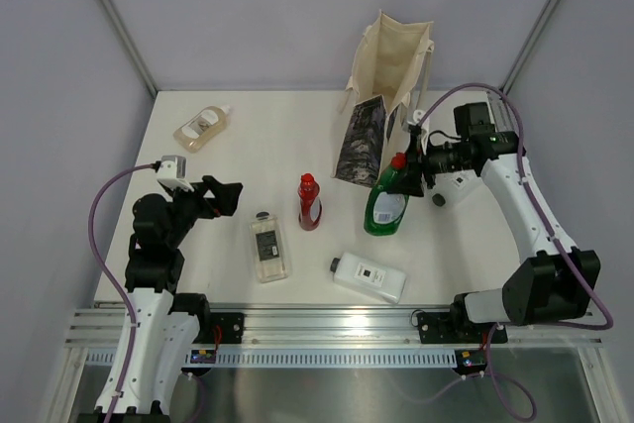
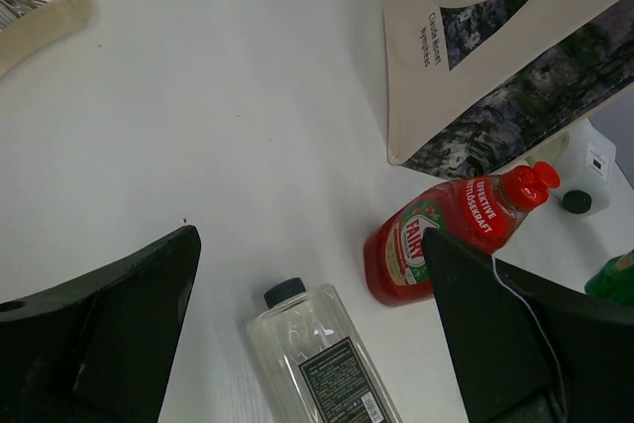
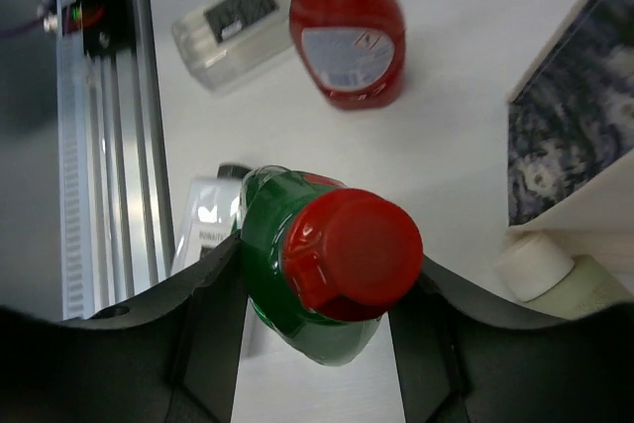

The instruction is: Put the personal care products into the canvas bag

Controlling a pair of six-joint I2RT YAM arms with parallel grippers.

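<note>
Tools first: right tool (image 1: 408,173) is clamped round the neck of the dark green bottle (image 1: 386,207), just below the canvas bag (image 1: 391,56) in the upper right of the top view. Left tool (image 1: 230,197) sits at the left, jaws apart and holding nothing. Red bottle (image 1: 310,203) stands and clear bottle (image 1: 267,245) lies on the table (image 1: 287,136) in between.

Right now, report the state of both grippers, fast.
Left gripper: open, holding nothing.
Right gripper: closed on the dark green bottle, at its neck.
</note>
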